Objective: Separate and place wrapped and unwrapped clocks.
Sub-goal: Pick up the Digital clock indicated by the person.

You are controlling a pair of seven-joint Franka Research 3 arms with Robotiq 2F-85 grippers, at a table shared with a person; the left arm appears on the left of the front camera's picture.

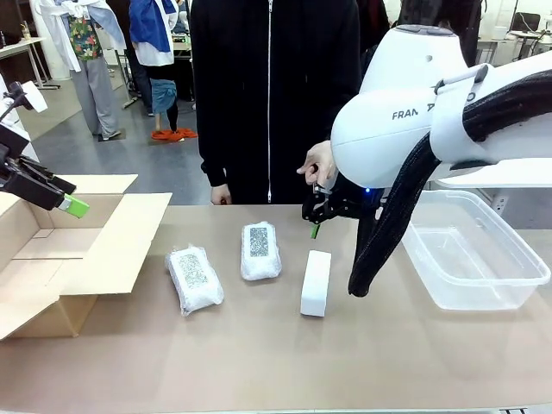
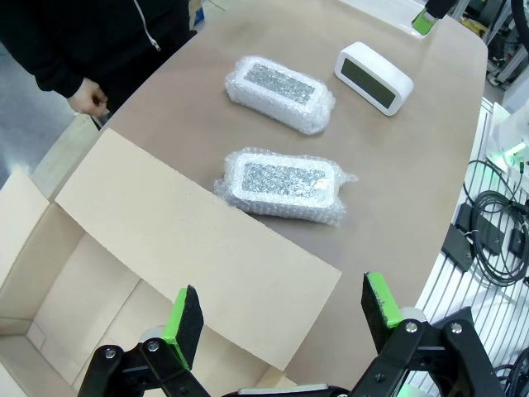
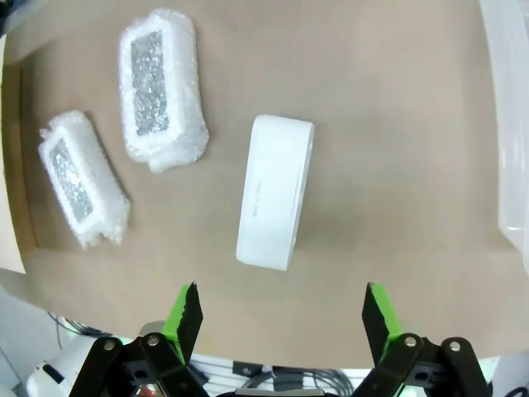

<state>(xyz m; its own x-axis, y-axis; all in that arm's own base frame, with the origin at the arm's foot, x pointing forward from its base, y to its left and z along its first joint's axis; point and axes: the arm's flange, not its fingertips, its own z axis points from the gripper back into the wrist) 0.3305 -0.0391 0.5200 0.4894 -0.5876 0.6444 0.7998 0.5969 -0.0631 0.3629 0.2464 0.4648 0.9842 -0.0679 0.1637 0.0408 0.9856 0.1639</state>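
Note:
Two bubble-wrapped clocks lie mid-table: one point(image 1: 195, 278) nearer the cardboard box, the other point(image 1: 260, 250) beside it. They show again in the left wrist view point(image 2: 283, 184) point(image 2: 279, 91) and the right wrist view point(image 3: 81, 178) point(image 3: 159, 84). The bare white clock point(image 1: 316, 282) point(image 2: 374, 76) point(image 3: 274, 190) lies to their right. My right gripper point(image 1: 317, 217) point(image 3: 281, 313) hangs open above the table just behind the bare clock, holding nothing. Above the box flap at the far left, my left gripper point(image 1: 71, 205) point(image 2: 281, 318) is open and empty too.
An open brown cardboard box point(image 1: 52, 259) point(image 2: 124, 281) stands at the left. A clear plastic tub point(image 1: 474, 250) point(image 3: 508, 124) sits at the right. A person in black stands at the far edge, one hand point(image 1: 317, 164) behind my right arm, the other point(image 1: 221, 195) point(image 2: 87, 98) at the table edge.

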